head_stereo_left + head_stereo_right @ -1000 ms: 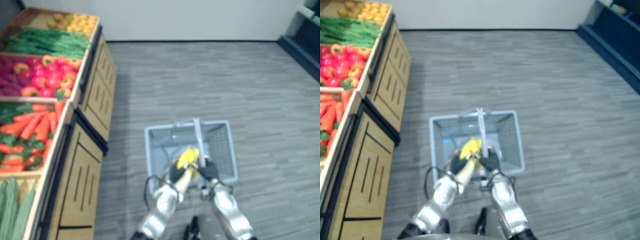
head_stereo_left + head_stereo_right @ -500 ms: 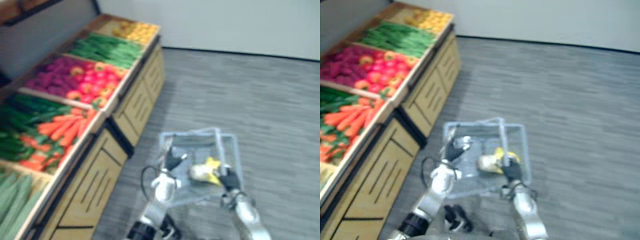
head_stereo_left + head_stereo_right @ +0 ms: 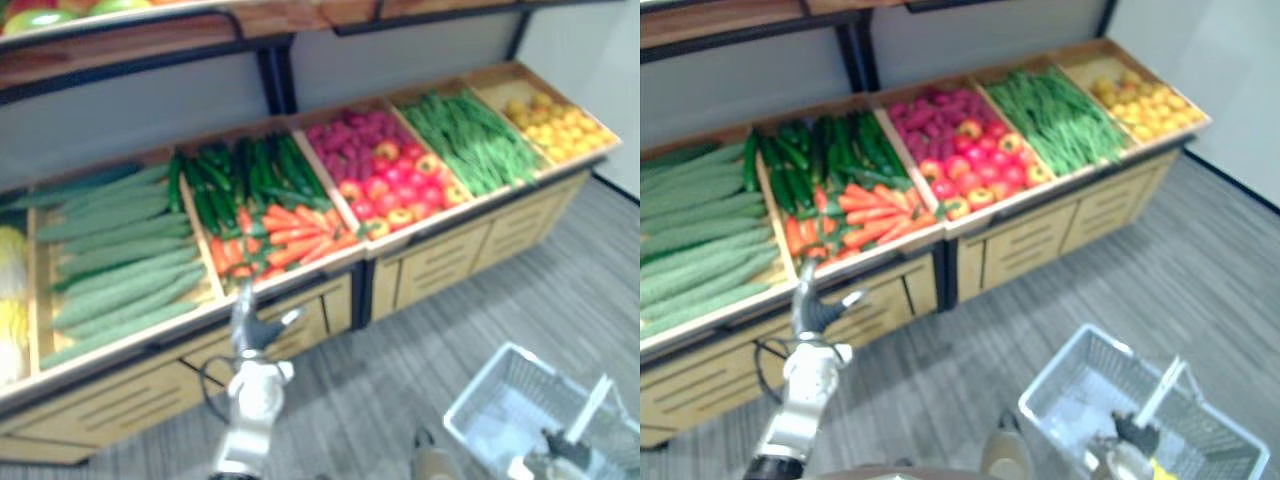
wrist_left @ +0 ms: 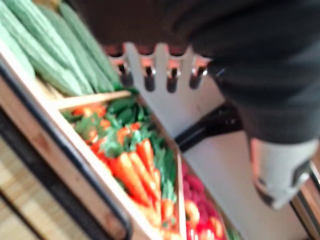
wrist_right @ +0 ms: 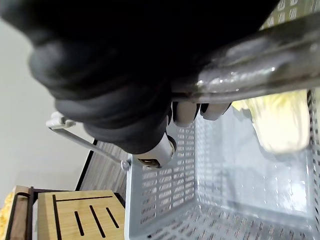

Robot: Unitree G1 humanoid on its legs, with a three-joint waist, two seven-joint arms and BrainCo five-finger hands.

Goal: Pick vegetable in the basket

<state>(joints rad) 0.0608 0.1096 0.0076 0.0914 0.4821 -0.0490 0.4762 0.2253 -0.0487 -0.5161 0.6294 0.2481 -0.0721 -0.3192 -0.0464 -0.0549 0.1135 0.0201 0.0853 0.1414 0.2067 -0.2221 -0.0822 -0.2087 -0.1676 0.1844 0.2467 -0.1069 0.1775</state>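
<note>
Left robot hand [image 3: 256, 325]: is hovering low and left of centre in the eye view, just before the stand's [image 3: 440, 262] front edge. Its fingers [image 4: 159, 65] are stretching straight, the thumb is splaying apart, and it is holding nothing. I judge it is staying open to be ready for a grasp.
Right robot hand [image 3: 1135, 436]: is curling its fingers round the handle [image 5: 260, 55] at the lower right, keeping the basket close for the drop.
Basket [image 3: 1072, 372]: is sitting at the lower right, well apart from the stand. I cannot tell whether it is hanging or resting on the floor.
Vegetable already in: a pale yellow one [image 5: 280, 122] is lying inside the basket against a mesh wall.
Carrots [image 3: 290, 235]: are lying in the centre bin with dark cucumbers [image 3: 220, 180] behind. They are the nearest pile to the open hand.
Other bins: long pale gourds [image 3: 120, 260] are lying to the left, with red tomatoes [image 3: 385, 180] and green beans [image 3: 465, 140] to the upper right.
Step in hand: reaching towards the stand, probably for the carrots.
Risk: neighbouring carrots are overlapping, so one may be dragging others along.
</note>
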